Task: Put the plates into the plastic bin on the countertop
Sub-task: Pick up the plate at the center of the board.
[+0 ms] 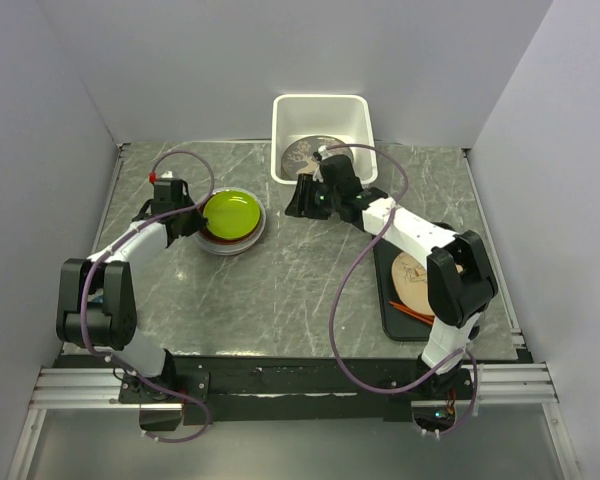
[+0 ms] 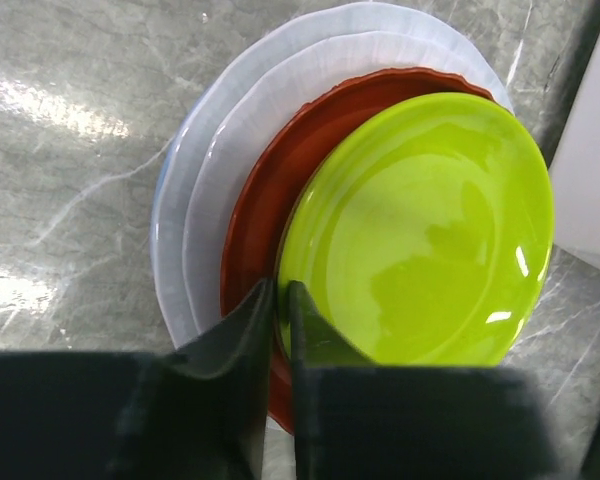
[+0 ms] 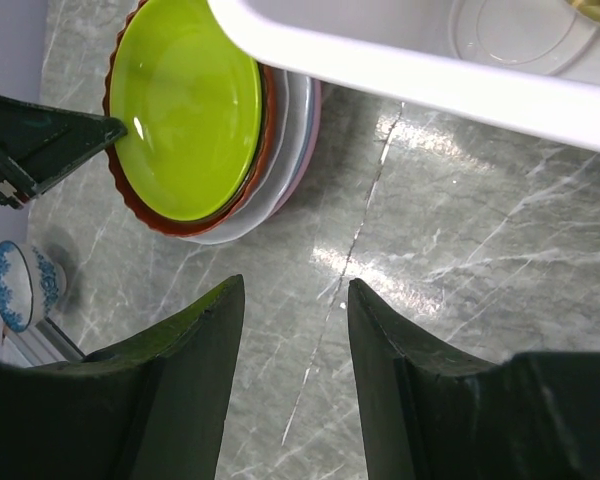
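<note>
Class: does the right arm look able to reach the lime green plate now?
Probably yes: the right gripper is open, only bare countertop lies between it and the lime green plate, though the left gripper is at its rim.

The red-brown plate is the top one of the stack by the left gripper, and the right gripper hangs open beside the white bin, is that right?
Not quite. On top is the lime green plate; the red-brown plate lies just under it, as the left wrist view shows. The stack is by the left gripper, and the right gripper hangs open beside the white bin.
</note>
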You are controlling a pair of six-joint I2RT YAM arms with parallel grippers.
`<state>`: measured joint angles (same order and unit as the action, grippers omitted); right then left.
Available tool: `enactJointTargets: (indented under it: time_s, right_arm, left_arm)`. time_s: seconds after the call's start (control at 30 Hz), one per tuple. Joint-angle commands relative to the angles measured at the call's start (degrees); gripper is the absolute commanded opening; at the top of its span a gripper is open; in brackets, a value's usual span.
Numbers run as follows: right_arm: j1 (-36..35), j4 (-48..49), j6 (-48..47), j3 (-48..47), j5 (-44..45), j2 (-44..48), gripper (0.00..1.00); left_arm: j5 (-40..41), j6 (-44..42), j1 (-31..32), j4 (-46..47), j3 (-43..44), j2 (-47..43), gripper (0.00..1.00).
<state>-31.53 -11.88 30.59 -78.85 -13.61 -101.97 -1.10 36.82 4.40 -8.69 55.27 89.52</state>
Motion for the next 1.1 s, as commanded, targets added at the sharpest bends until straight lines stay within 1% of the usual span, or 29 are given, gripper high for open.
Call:
enactJointTargets:
  time_s: [0.0, 0.27, 0.53, 0.7, 0.93, 1.07]
  right_arm:
    - [0.7, 1.9, -0.2, 0.7, -0.4, 3.5, 0.53]
    - [0.8, 2.7, 0.3, 1.5, -1.2, 3.5, 0.53]
    - [0.6, 3.9, 1.4, 1.1, -3.1, 2.9, 0.53]
    - [0.0, 4.7, 2.1, 0.2, -4.8, 1.9, 0.57]
    - [-0.8, 6.2, 3.8, -0.7, -7.5, 0.5, 0.59]
    - [-0.9, 7.4, 4.6, -0.2, -8.2, 1.0, 0.64]
  left_arm:
    - [-1.8, -1.0, 0.0, 2.5, 1.4, 0.2, 0.01]
    - [-0.7, -0.7, 0.0, 1.8, 0.6, -2.8, 0.01]
    - [-1.0, 0.2, -0.1, 1.0, 0.0, -8.7, 0.01]
    - [-1.2, 0.2, -0.1, -0.1, 0.0, -11.3, 0.01]
    - [-3.2, 0.5, -0.1, 0.2, -1.3, -14.2, 0.01]
    - [-4.5, 0.1, -0.1, 0.8, -2.2, -15.9, 0.01]
